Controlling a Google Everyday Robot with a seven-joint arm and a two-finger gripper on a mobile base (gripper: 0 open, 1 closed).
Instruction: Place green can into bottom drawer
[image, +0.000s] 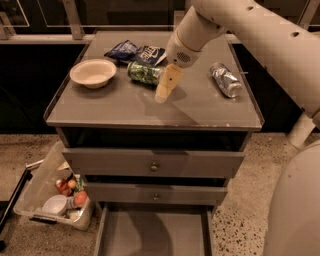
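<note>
The green can lies on its side on the cabinet top, between the bowl and my arm. My gripper hangs over the cabinet top just to the right of the can, with its tan fingers pointing down and toward the front. The can is not between the fingers. At the foot of the cabinet the bottom drawer is pulled out, and its flat grey tray holds nothing.
A cream bowl sits at the left of the top. Two dark chip bags lie behind the green can. A crinkled silver can lies at the right. A plastic bin of items stands on the floor at the left.
</note>
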